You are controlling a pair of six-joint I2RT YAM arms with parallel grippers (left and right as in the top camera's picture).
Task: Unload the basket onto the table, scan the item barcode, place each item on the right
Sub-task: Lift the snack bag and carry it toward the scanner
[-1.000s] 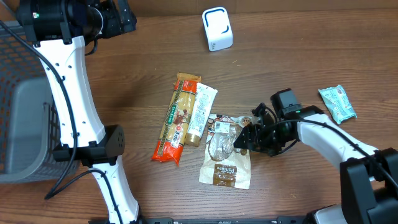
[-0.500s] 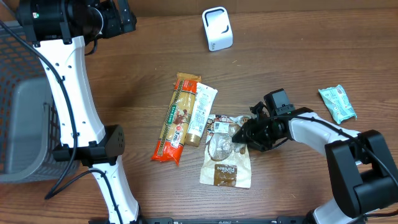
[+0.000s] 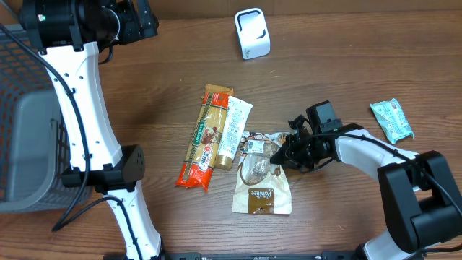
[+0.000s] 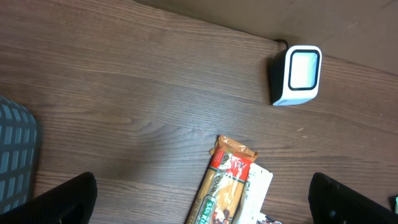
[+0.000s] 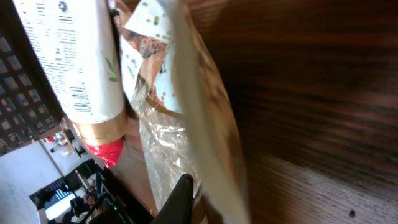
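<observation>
On a brown wood-grain desk with a grey basket at its left edge, a pouch lies mid-desk. Its long axis runs front to back, clear end toward the scanner. Right fingers pinch its edge; left fingers stand wide.

Glossy, seemingly plastic pouch on matt wood table.

Wood-grain table, grey mesh basket beside it.
</observation>
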